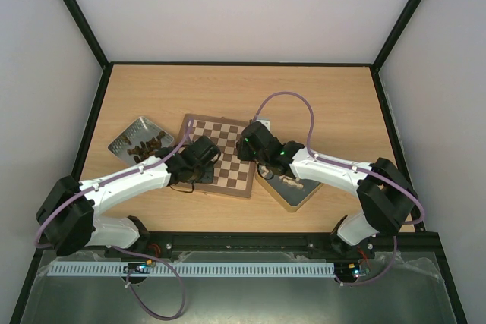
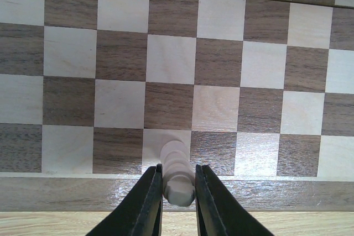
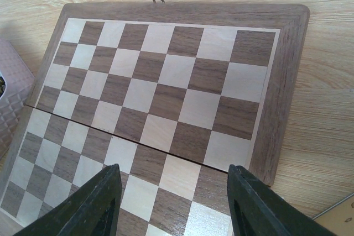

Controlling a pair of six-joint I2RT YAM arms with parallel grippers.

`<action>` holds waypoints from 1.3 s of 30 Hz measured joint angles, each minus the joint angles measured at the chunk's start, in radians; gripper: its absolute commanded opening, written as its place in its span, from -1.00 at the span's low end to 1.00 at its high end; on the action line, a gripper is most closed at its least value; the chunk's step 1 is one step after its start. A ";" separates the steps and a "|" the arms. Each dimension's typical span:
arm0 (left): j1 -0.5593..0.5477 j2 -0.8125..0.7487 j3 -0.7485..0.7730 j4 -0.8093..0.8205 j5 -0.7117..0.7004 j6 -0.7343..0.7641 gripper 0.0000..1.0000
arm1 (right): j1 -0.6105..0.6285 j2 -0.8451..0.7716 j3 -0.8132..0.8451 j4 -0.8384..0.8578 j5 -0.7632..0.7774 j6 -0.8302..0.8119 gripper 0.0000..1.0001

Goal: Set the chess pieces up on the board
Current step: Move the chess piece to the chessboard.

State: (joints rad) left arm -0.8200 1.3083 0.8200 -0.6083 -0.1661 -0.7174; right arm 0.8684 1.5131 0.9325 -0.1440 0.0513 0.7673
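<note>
The left arm (image 1: pixel 125 180) stretches from the near-left corner across the worktop (image 1: pixel 326 104) to the board (image 1: pixel 224 136), its wrist over the board's near-left edge. Its jaws are drawn in close, pinching a pale chess piece (image 2: pixel 176 169) between the dark fingers (image 2: pixel 148 205). The piece leans over the board's border and an edge-row cream square; whether it touches cannot be told. The right arm (image 1: pixel 326 168) reaches leftward over a gold tin (image 1: pixel 298 195), its jaws spread wide and bare above the board's right side. Dark pieces lie in a grey tray (image 1: pixel 135 136) left of the board.
</note>
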 measured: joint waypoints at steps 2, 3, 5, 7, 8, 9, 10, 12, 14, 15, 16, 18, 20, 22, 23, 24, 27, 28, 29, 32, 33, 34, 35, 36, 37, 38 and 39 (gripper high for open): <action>0.000 0.000 0.000 0.000 0.000 0.003 -0.62 | 0.000 0.000 0.000 0.000 0.000 0.000 0.02; 0.000 0.000 0.000 0.000 0.000 0.004 -0.62 | 0.000 0.000 0.000 0.000 0.000 0.000 0.03; 0.000 0.000 0.000 0.000 0.001 0.008 -0.64 | 0.000 0.000 0.000 0.000 0.000 0.001 0.03; 0.000 0.000 0.000 0.001 0.005 0.015 -0.64 | 0.000 0.000 0.000 0.000 0.000 0.001 0.02; 0.000 0.000 0.000 0.002 0.009 0.020 -0.64 | 0.000 0.000 0.000 0.000 -0.001 0.002 0.02; 0.000 0.000 0.000 0.004 0.013 0.026 -0.64 | 0.000 0.000 0.000 0.000 0.000 0.003 0.02; -0.001 0.000 0.000 0.004 0.017 0.030 -0.64 | 0.000 0.000 0.000 0.000 0.000 0.003 0.02; -0.006 0.000 0.000 0.007 0.026 0.038 -0.64 | 0.000 0.000 0.000 0.000 0.000 0.004 0.03; -0.014 0.000 0.000 0.012 0.035 0.043 -0.64 | 0.000 0.000 0.000 0.000 0.000 0.004 0.02; -0.018 0.000 0.001 0.012 0.037 0.045 -0.64 | 0.000 0.000 0.000 0.000 0.000 0.004 0.02; -0.022 0.001 0.002 0.011 0.039 0.047 -0.64 | 0.000 0.000 0.000 0.000 0.000 0.004 0.02; -0.029 0.006 0.007 0.012 0.043 0.050 -0.64 | 0.000 0.000 0.000 0.000 0.000 0.004 0.02; -0.036 0.017 0.016 0.013 0.045 0.053 -0.64 | 0.000 0.000 0.000 0.000 0.000 0.004 0.02; -0.042 0.023 0.021 0.014 0.046 0.056 -0.64 | 0.000 0.000 0.000 0.000 0.000 0.004 0.03; -0.044 0.026 0.023 0.014 0.047 0.056 -0.64 | 0.000 0.000 0.000 0.000 0.000 0.004 0.02; -0.046 0.029 0.026 0.014 0.048 0.056 -0.64 | 0.000 0.000 0.000 0.000 0.000 0.004 0.02; -0.052 0.039 0.033 0.017 0.053 0.057 -0.64 | 0.000 0.000 -0.001 0.000 0.001 0.004 0.02; -0.053 0.041 0.034 0.019 0.052 0.057 -0.64 | 0.000 0.000 -0.001 0.000 0.001 0.004 0.02; -0.054 0.042 0.035 0.019 0.052 0.057 -0.63 | 0.000 0.000 -0.003 0.000 0.001 0.004 0.02; -0.058 0.048 0.039 0.019 0.049 0.056 -0.62 | 0.000 0.000 -0.009 0.000 0.001 0.004 0.02; -0.060 0.051 0.043 0.018 0.046 0.056 -0.62 | -0.001 0.000 -0.011 0.000 0.002 0.004 0.02; -0.062 0.055 0.045 0.018 0.042 0.056 -0.62 | -0.001 0.000 -0.012 0.000 0.002 0.004 0.03; -0.064 0.059 0.048 0.018 0.040 0.056 -0.62 | -0.001 0.000 -0.013 0.000 0.002 0.004 0.02; -0.067 0.061 0.049 0.017 0.036 0.056 -0.62 | -0.001 0.000 -0.013 0.000 0.003 0.004 0.03; -0.069 0.063 0.051 0.018 0.034 0.056 -0.62 | -0.001 0.000 -0.013 0.000 0.003 0.004 0.03; -0.071 0.064 0.051 0.018 0.032 0.056 -0.62 | -0.001 0.000 -0.013 0.000 0.004 0.005 0.03; -0.073 0.064 0.051 0.018 0.030 0.056 -0.61 | -0.001 0.000 -0.013 0.000 0.004 0.005 0.03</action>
State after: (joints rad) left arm -0.8932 1.3727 0.8715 -0.5907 -0.1364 -0.6617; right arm 0.8677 1.5131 0.9195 -0.1436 0.0551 0.7719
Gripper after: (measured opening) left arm 0.191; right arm 0.513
